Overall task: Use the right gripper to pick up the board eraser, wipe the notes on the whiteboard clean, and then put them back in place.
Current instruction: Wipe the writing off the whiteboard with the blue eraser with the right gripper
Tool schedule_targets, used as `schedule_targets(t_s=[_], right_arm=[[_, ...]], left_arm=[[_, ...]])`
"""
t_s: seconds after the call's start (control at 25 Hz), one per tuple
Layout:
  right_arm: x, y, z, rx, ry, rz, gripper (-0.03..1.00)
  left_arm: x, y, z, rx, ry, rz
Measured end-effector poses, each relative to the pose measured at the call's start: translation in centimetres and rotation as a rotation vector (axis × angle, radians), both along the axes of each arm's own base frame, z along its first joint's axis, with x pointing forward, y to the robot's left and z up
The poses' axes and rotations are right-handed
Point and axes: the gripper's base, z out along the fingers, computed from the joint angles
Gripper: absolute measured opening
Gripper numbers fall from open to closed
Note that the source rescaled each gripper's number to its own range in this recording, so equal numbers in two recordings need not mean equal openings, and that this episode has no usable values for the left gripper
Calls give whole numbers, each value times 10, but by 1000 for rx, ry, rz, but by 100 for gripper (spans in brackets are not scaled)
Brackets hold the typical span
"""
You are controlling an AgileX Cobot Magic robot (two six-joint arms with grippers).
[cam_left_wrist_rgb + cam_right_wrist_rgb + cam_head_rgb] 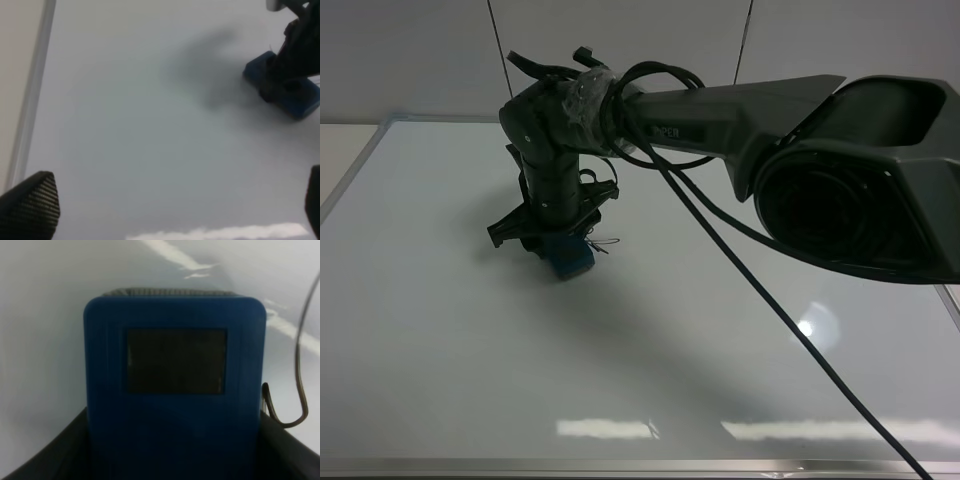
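Right end effector (558,238): black two-fingered claw clamped on the small teal-blue eraser block (572,258), which sits on the glossy white whiteboard surface (440,330).
Thin black scribbled notes (608,241): just beside the eraser, on its right in the high view.
Left end effector (175,210): fingers apart, idle.

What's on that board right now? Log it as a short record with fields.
surface: large glossy white silver-framed whiteboard
right pincer: black two-fingered right pincer, shut on the eraser
eraser: small blue rounded rectangular board eraser, down at the board
notes: thin black looping marker scribble, visible beside the eraser
left pincer: black left pincer, open, empty, apart from the eraser
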Motion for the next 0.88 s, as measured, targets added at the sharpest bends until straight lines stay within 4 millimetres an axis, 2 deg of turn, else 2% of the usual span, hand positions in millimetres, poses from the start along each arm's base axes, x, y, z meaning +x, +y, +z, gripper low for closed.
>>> schedule_targets(t_s=[0.36, 0.56, 0.88], right_arm=[[34, -34, 2, -2, 24, -91, 0], [46, -51, 2, -27, 37, -120, 0], [77, -93, 8, -67, 40, -207, 0]], left_arm=[[0, 0, 0, 0, 0, 0], [0, 0, 0, 0, 0, 0], [0, 0, 0, 0, 0, 0]])
